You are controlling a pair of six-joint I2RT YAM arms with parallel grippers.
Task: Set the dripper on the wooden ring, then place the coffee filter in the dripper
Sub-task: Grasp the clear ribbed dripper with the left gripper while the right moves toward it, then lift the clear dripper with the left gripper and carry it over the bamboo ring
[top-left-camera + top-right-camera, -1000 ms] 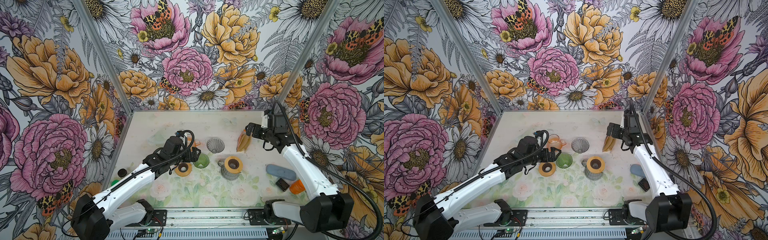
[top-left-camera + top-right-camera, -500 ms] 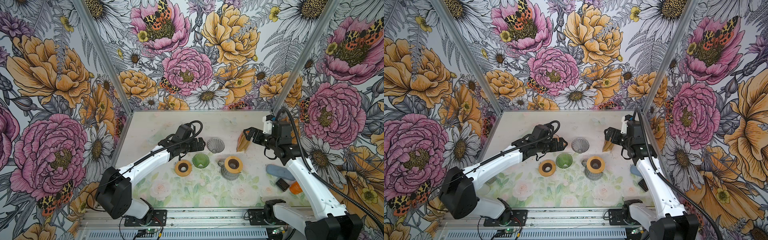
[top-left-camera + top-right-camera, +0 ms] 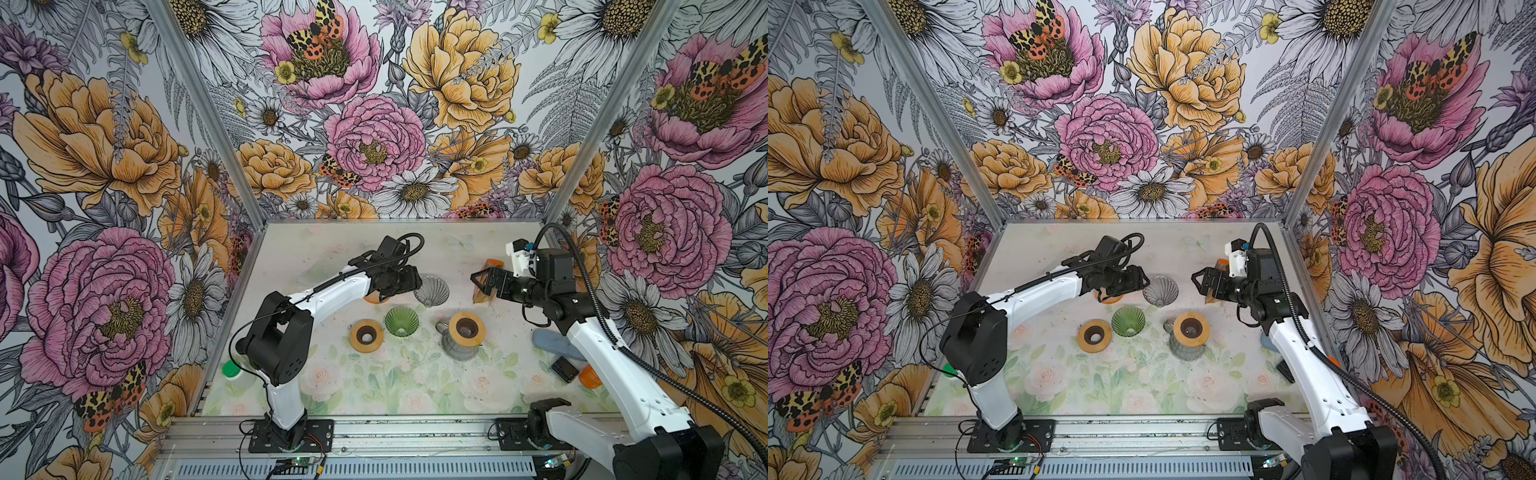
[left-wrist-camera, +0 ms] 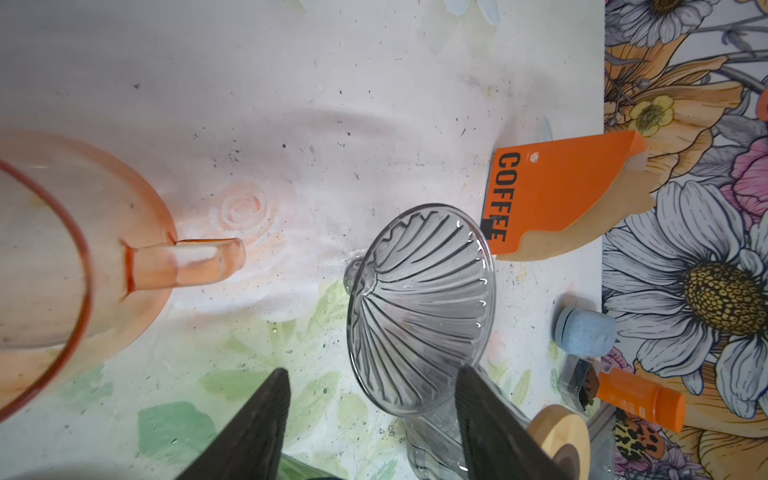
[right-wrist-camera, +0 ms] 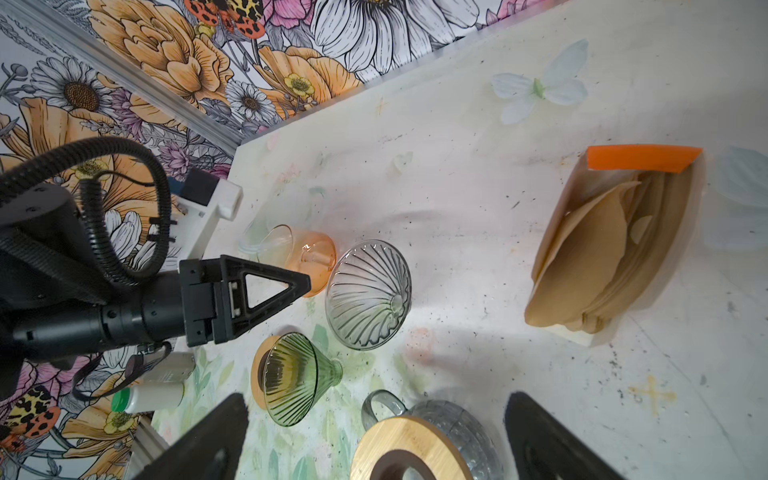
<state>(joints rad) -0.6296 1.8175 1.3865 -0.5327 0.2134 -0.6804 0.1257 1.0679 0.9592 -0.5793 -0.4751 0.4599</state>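
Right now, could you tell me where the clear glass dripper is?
In both top views the clear glass dripper is mid-table, just right of the left gripper, with the green dripper nearer the camera.

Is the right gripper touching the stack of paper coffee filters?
Apart. In the right wrist view the right gripper is open, with bare table between its fingers and the coffee filter stack.

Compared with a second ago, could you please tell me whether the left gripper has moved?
Yes: the left gripper has left the green dripper's side, going back toward the clear dripper.
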